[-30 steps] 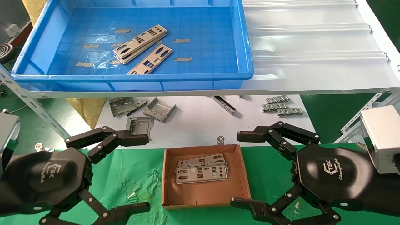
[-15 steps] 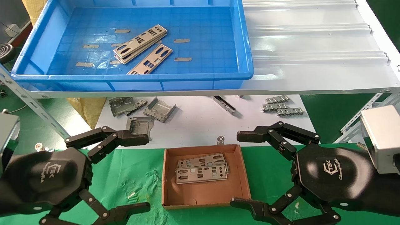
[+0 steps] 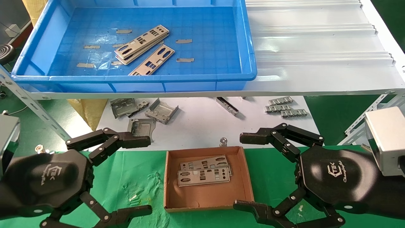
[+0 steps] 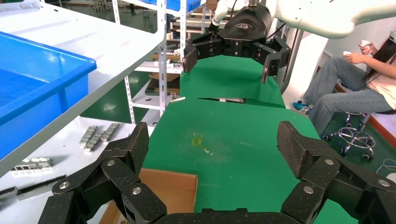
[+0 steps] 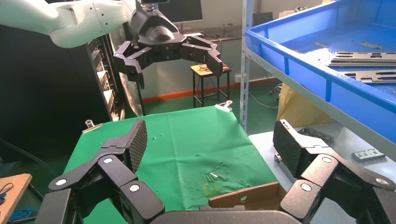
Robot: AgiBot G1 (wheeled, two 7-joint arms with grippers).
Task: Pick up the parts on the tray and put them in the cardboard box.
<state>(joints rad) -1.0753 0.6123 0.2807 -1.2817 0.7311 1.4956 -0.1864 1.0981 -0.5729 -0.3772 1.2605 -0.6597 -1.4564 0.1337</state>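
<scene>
At your twelve o'clock a white corrugated shelf (image 3: 316, 47) rides on slotted metal uprights (image 4: 161, 56); green cloth (image 3: 133, 177) covers the bench, and a seated person (image 4: 359, 88) waits at three o'clock.

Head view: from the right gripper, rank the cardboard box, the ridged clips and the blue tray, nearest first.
From the right gripper:
1. Cardboard box, beside it, toward the left arm.
2. Ridged clips, ahead on the white sheet.
3. Blue tray, up on the shelf, farthest.

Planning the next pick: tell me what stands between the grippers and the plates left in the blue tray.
Nothing lies over the silver punched metal plates; only the bright-blue plastic tray's raised near rim stands before the open left gripper and right gripper.
</scene>
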